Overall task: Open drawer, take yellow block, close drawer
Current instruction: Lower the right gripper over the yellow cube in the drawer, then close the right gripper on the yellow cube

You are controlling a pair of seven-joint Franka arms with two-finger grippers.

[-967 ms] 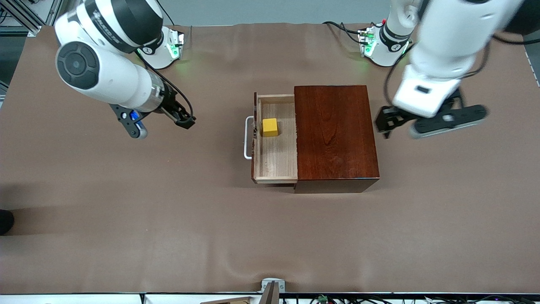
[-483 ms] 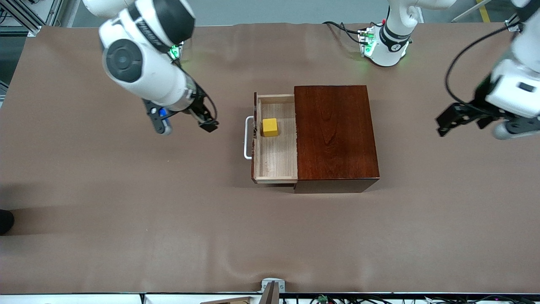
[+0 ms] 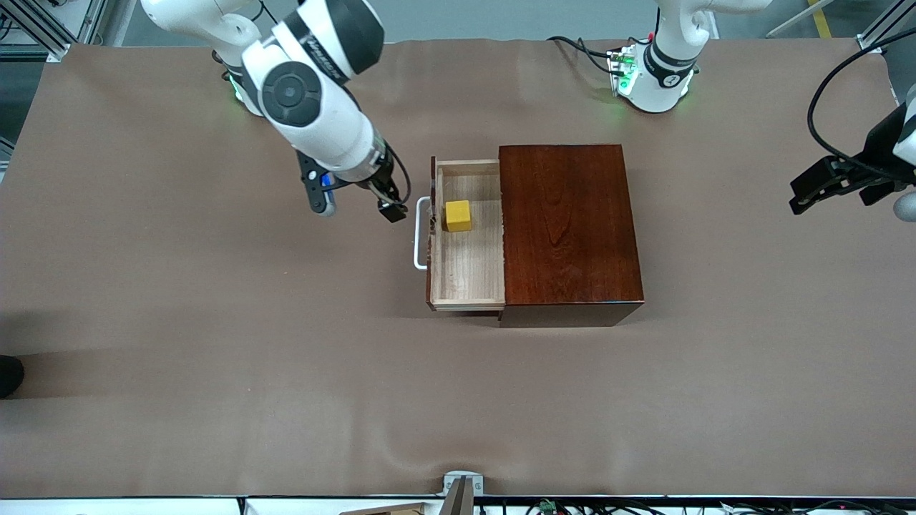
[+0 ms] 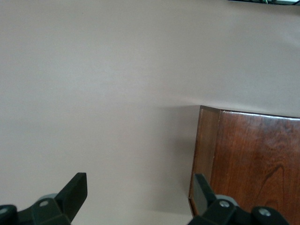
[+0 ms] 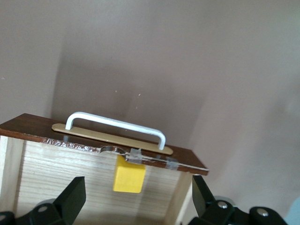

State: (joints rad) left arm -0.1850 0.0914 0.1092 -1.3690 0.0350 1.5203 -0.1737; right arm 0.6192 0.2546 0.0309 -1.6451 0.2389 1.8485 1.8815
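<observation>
Both pincers gape (no writing legible): right pincer [image 3: 356, 207] beside drawer [image 3: 466, 279], left pincer [image 3: 848, 193] waiting.

One drawer [image 3: 466, 265]; one yellow block [image 3: 458, 215]; one dark wooden box [image 3: 569, 229]; two grippers
</observation>
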